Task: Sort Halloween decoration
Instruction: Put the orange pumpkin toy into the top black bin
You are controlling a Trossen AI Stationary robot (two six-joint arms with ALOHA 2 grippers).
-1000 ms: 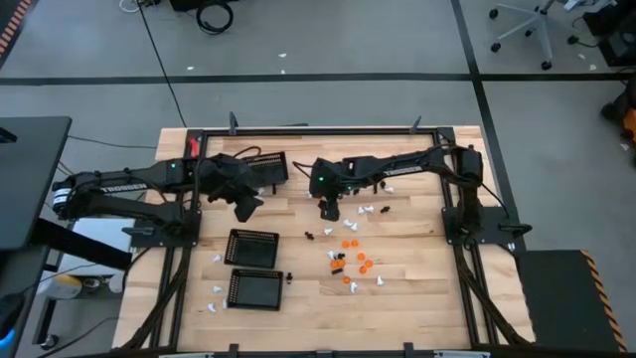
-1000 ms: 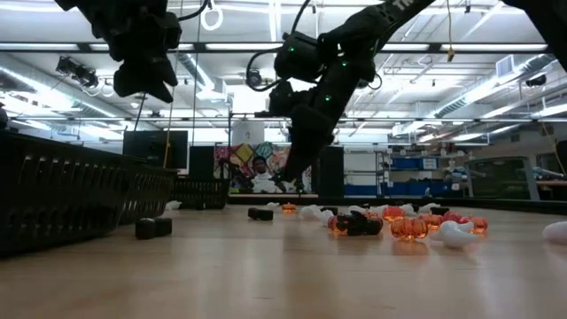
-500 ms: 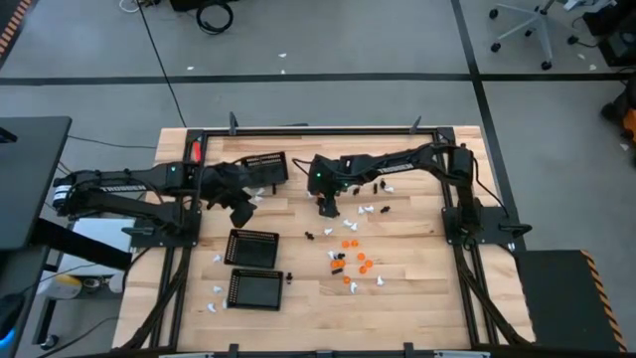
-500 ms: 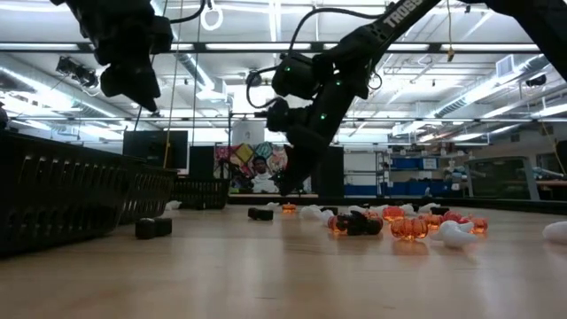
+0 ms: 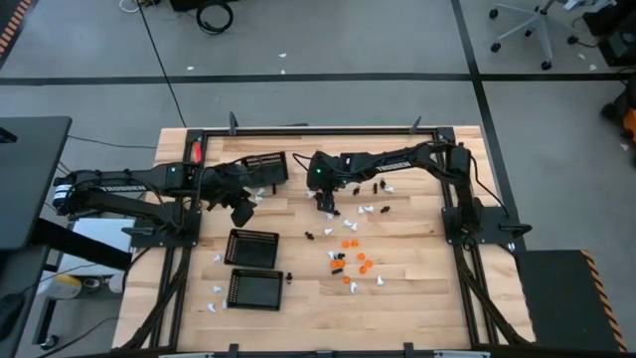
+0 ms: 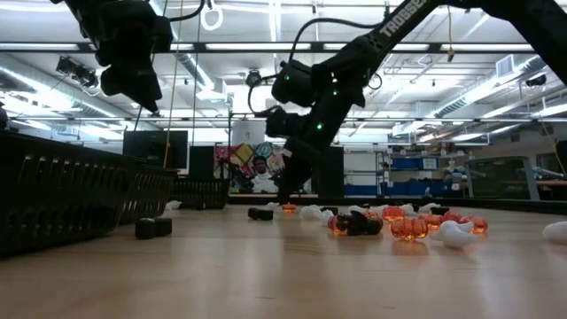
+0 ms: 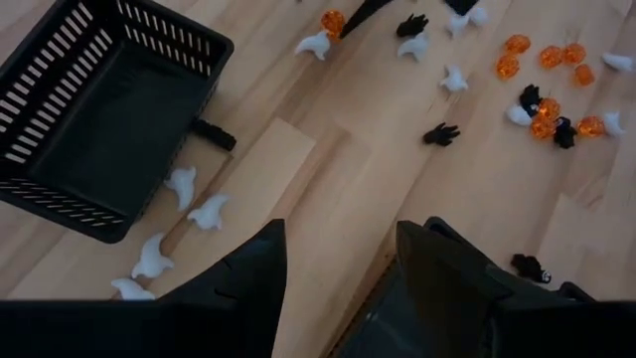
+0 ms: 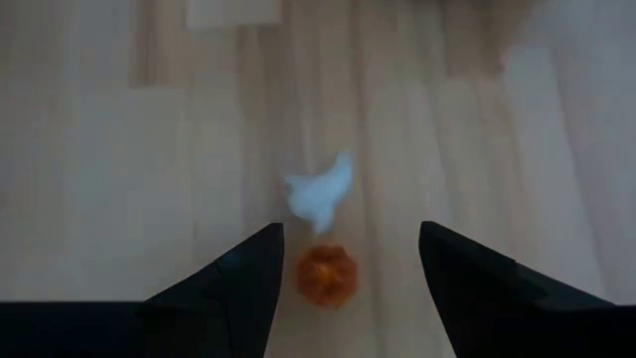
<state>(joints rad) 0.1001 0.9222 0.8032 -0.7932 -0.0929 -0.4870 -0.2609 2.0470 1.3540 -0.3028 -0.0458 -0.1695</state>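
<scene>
The right end effector (image 8: 343, 261) is lowered with fingers spread and empty, straddling an orange pumpkin piece (image 8: 327, 275), evidently to pick it; the pumpkin is round, with no long axis. Just beyond the pumpkin, a white ghost piece (image 8: 320, 192) lies slanted, its narrow end pointing away. Farther from the pumpkin, the left end effector (image 7: 338, 261) waits open and empty above the worktop (image 5: 407, 288), near the mesh baskets (image 5: 252, 248).

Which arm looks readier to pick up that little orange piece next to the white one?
The right. Its open gripper hangs low over the orange piece, which sits between its fingers beside a white piece. The left gripper, also open, is raised near the baskets, far from that piece.
</scene>
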